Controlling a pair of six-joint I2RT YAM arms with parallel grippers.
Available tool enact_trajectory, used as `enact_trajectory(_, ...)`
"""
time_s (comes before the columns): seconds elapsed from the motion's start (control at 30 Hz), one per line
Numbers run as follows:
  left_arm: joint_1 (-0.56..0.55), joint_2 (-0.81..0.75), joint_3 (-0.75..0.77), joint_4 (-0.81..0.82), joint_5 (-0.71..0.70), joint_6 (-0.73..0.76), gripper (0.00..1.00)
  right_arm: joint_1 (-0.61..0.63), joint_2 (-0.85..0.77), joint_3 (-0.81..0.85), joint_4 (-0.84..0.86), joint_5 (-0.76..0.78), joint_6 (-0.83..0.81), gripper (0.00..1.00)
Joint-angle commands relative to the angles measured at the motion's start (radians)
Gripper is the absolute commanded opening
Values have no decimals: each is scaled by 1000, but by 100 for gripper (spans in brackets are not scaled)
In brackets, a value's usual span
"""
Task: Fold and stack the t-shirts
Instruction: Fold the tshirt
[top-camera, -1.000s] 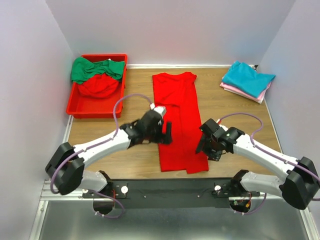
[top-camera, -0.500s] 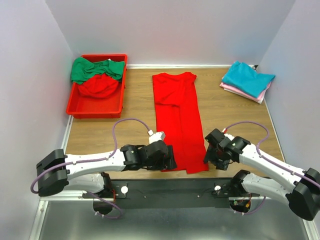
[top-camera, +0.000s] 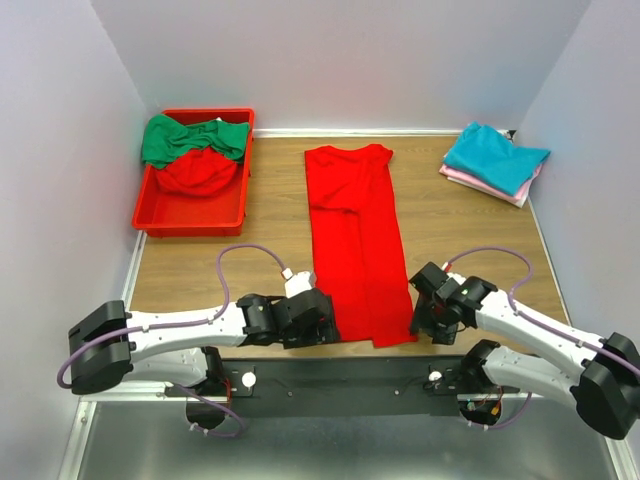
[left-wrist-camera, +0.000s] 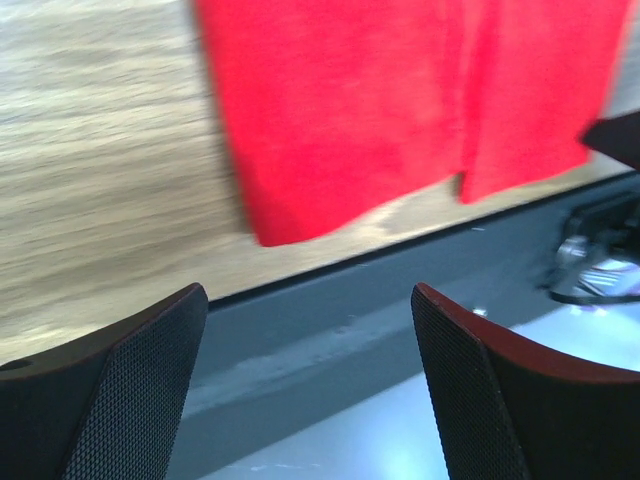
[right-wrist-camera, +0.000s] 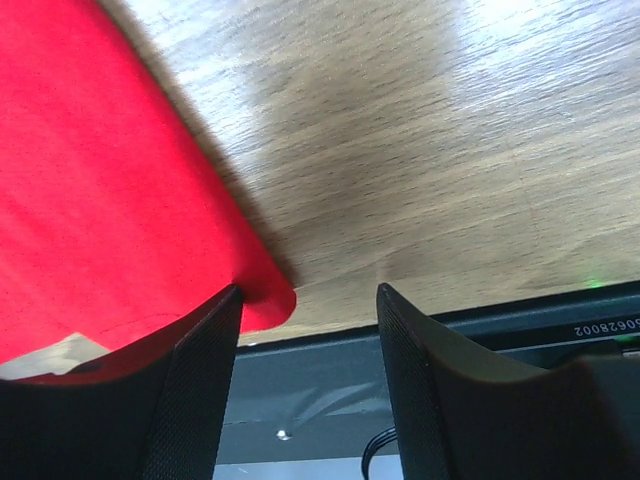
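A bright red t-shirt (top-camera: 355, 235) lies flat on the wooden table as a long narrow strip, collar at the far end. My left gripper (top-camera: 327, 326) sits low at the strip's near left corner. In the left wrist view the left gripper (left-wrist-camera: 310, 385) is open and empty, and the red hem (left-wrist-camera: 400, 110) lies beyond its fingertips. My right gripper (top-camera: 427, 324) is by the near right corner. In the right wrist view the right gripper (right-wrist-camera: 305, 385) is open, with the red t-shirt's corner (right-wrist-camera: 262, 297) lying just beside its left finger (right-wrist-camera: 190, 390).
A red plastic bin (top-camera: 160, 215) at the back left holds a green t-shirt (top-camera: 190, 138) and another red one (top-camera: 197, 172). At the back right a folded teal t-shirt (top-camera: 495, 155) lies on a pink one (top-camera: 480, 182). A black rail (top-camera: 350, 372) runs along the table's near edge.
Both grippers have drawn back toward the near edge, from beside the shirt's middle to its bottom corners. The right jaws have narrowed a little. The shirt has not moved.
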Motion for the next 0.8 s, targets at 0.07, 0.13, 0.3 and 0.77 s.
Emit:
enact_trajectory(0.07,-5,-37,-53,15,-26,-37,89,5,57,-10,75,-35,-21,61)
enact_trajectory(0.13,-4,-43,-55,21,-31,-38,89,5,74,-4,88,-40,-24,61)
enact_trajectory(0.3,10,-49,-62,24,-34,-24,87,5,88,0,98,-46,-31,53)
enact_trajectory(0.77,88,98,-35,96,-22,94,65,5,39,-68,99,-77,8,12)
